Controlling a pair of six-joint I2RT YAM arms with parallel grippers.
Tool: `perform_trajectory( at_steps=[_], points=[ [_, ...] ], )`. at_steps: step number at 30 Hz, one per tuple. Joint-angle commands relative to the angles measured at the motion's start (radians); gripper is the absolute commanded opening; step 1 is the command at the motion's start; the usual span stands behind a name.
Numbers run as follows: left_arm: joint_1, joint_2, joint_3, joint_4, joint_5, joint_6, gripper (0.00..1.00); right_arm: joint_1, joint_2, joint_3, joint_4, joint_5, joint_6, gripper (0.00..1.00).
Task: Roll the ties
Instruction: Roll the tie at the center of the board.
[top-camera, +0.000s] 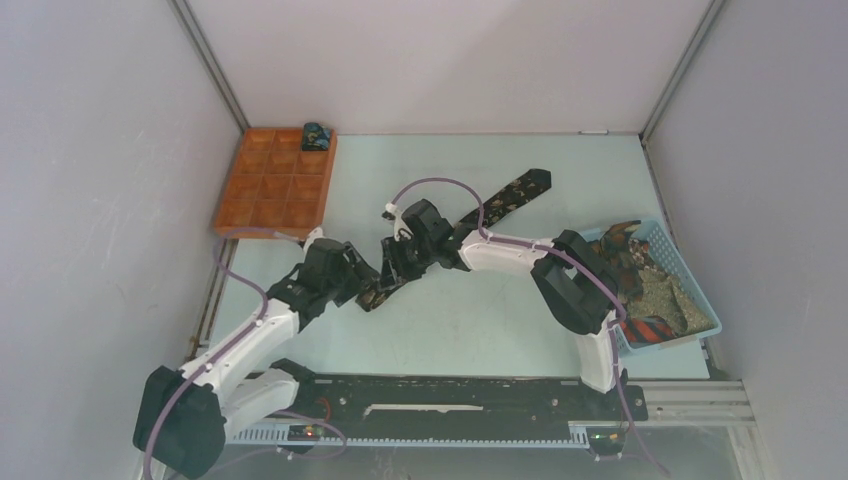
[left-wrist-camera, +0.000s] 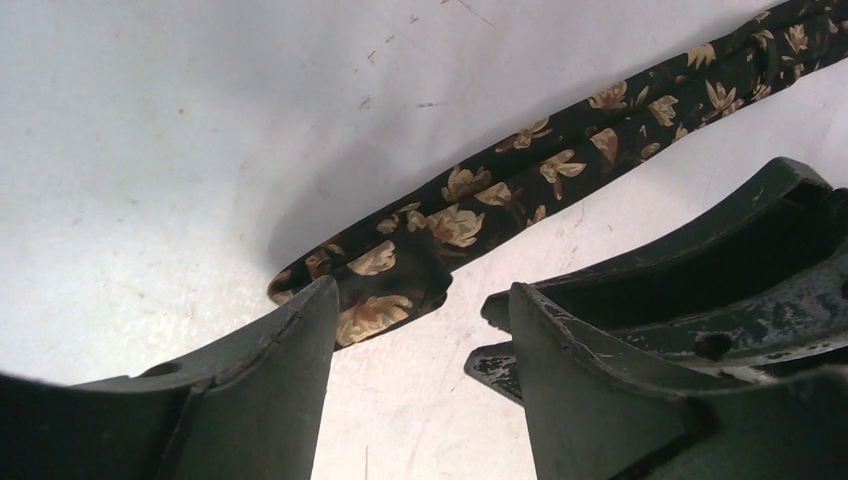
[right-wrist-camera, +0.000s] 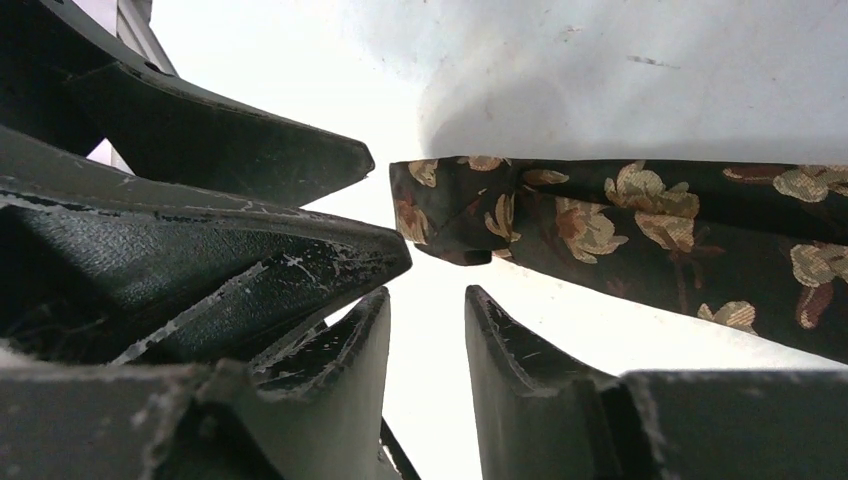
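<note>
No legible text, label, brand, number or sign appears in any view. The tie (left-wrist-camera: 560, 170) bears only a tan leaf pattern on black.

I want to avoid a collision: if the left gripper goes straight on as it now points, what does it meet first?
The left gripper would probably meet the folded end of the black leaf-patterned tie, just ahead of its open jaws; depth is unclear.

Bright even light, soft shadows, washed-out glare in wrist views
</note>
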Motion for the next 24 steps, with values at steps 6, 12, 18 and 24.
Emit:
perform_trajectory(
  at_steps=[6,12,18,24],
  points=[
    [0.04,-0.195,-0.013,-0.168,-0.092,0.051,0.69,-0.008,0.041,0.086,-0.005,0.008,0.015,0.42],
    [0.041,-0.335,-0.074,-0.227,-0.174,0.022,0.72,-0.005,0.102,0.172,-0.062,0.029,-0.002,0.42],
    [0.041,-0.38,-0.115,-0.247,-0.168,0.003,0.72,-0.003,0.148,0.22,-0.111,0.073,-0.027,0.41],
    [0.041,-0.401,-0.13,-0.254,-0.157,0.006,0.72,0.006,0.17,0.242,-0.122,0.068,-0.028,0.4]
  ],
)
